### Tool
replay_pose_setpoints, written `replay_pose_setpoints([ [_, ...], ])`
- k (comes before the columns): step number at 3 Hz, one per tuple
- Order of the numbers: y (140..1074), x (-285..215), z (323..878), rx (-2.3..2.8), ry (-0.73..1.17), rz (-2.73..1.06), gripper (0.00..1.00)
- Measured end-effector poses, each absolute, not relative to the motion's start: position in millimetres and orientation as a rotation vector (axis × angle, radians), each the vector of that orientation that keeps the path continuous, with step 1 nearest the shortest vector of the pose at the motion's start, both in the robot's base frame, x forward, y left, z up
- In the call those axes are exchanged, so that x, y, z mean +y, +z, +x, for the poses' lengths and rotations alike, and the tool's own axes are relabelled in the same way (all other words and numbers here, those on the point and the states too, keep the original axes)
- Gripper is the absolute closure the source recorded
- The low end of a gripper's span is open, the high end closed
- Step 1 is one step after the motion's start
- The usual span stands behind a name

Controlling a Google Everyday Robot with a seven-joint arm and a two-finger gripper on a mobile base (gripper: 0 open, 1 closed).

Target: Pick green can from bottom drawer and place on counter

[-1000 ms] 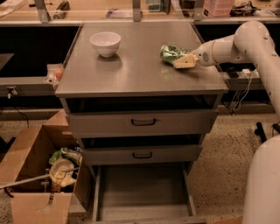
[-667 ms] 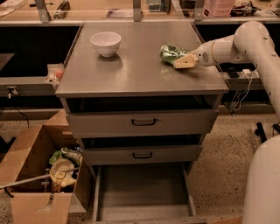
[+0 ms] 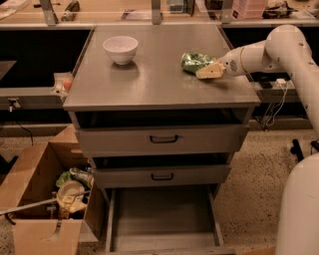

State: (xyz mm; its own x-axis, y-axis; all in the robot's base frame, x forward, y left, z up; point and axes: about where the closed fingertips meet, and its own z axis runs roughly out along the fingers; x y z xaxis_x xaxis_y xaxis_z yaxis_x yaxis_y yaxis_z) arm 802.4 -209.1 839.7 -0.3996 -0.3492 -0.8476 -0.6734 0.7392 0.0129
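The green can (image 3: 193, 61) lies on its side on the right part of the grey counter (image 3: 149, 79). My gripper (image 3: 205, 72) reaches in from the right on the white arm, low over the counter; its tan fingertips (image 3: 210, 71) sit against the can's near right side. The bottom drawer (image 3: 162, 219) is pulled open below, its bare grey floor showing with nothing in it.
A white bowl (image 3: 120, 49) stands at the counter's back left. Two grey drawer fronts with black handles (image 3: 163, 139) sit under the counter. An open cardboard box (image 3: 45, 199) with clutter is on the floor at left. A tan workbench (image 3: 149, 12) runs behind.
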Motion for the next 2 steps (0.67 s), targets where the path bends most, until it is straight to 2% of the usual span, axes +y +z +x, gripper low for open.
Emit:
replay_pose_setpoints([
  [2,846,-198,805,1.992,0.457,-0.802,0.00],
])
